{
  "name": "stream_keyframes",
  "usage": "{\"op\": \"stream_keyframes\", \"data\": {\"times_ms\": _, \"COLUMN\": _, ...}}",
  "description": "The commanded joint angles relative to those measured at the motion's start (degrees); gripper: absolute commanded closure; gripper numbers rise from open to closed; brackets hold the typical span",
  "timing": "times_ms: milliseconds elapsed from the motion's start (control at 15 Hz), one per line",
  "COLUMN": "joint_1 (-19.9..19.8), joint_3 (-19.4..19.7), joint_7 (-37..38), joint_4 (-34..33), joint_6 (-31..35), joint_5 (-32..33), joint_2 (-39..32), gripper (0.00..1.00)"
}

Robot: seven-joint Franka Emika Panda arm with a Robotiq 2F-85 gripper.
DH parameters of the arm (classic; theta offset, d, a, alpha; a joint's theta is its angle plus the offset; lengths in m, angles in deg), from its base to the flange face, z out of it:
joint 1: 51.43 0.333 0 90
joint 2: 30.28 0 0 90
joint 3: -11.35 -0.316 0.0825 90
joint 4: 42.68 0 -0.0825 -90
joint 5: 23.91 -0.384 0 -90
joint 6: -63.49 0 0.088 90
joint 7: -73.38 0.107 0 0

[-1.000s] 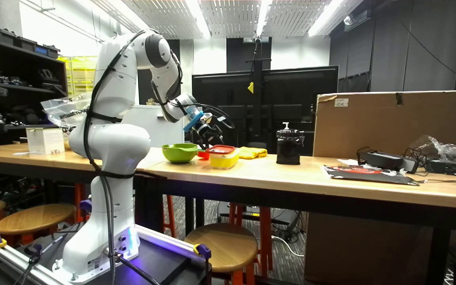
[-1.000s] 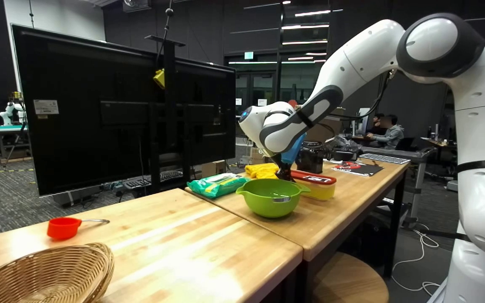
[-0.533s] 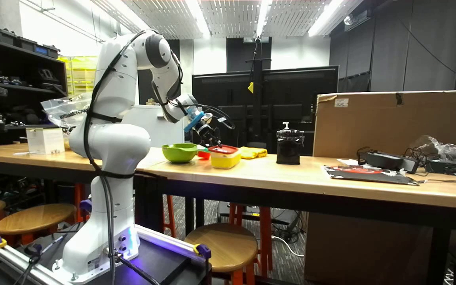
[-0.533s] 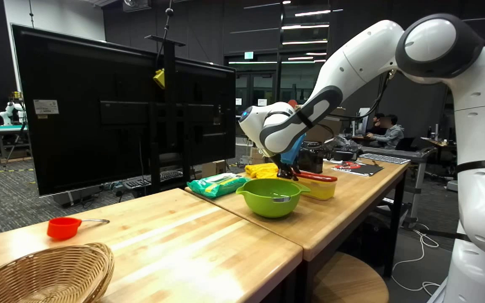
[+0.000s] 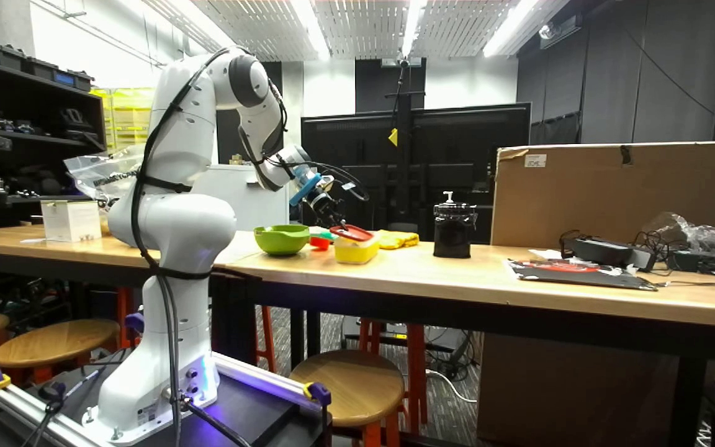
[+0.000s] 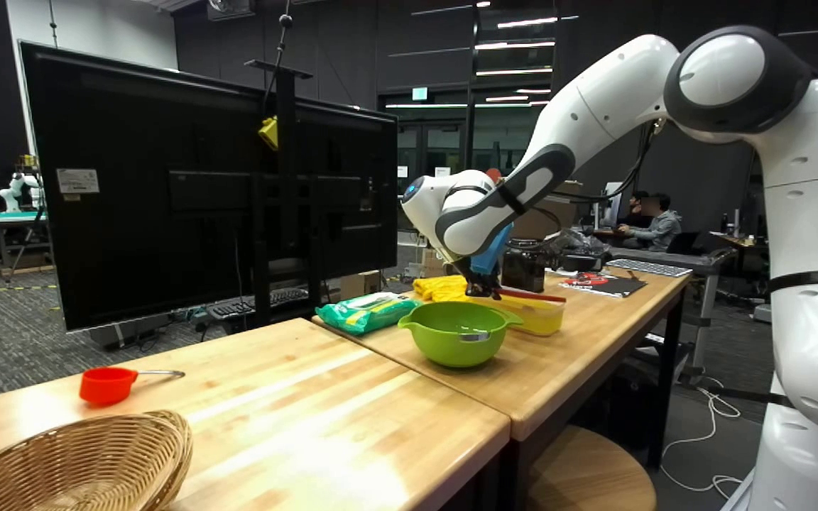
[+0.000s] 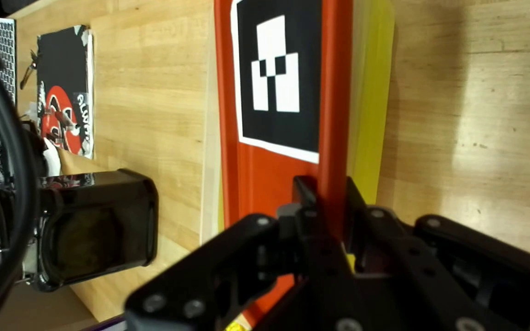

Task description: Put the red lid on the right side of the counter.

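Observation:
The red lid [image 7: 265, 170] is rectangular, with a black-and-white marker on top. My gripper [image 7: 329, 191] is shut on one long rim of it, a finger on either side. In an exterior view the lid [image 5: 352, 232] sits tilted over a yellow container [image 5: 356, 252], its side at the gripper raised. Whether its lower side still touches the container, I cannot tell. In another exterior view the lid [image 6: 533, 295] shows edge-on above the container [image 6: 544, 319], partly behind the green bowl. Container and bowl stand on the light-wood counter [image 5: 432, 276].
The green bowl [image 6: 455, 341] stands close beside the container. A green packet [image 6: 365, 312] and a yellow cloth [image 5: 398, 239] lie nearby. Farther right are a black pump canister [image 5: 452, 230] and a flat black panel [image 5: 581, 276]. A wicker basket [image 6: 82, 454] and a red cup [image 6: 107, 385] occupy the neighbouring table.
My gripper has closed on the lid's rim and tipped that side up off the container, where the lid lay flat. The container has shifted slightly to the right in an exterior view.

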Motion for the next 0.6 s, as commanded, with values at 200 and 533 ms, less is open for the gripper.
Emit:
{"op": "stream_keyframes", "data": {"times_ms": 200, "joint_1": 1.05, "joint_3": 0.11, "joint_7": -0.14, "joint_4": -2.39, "joint_6": -3.36, "joint_5": 1.36, "joint_2": 0.59, "gripper": 0.96}}
{"op": "stream_keyframes", "data": {"times_ms": 533, "joint_1": 1.33, "joint_3": 0.04, "joint_7": -0.39, "joint_4": -3.86, "joint_6": -6.04, "joint_5": 1.93, "joint_2": 1.48, "gripper": 0.96}}
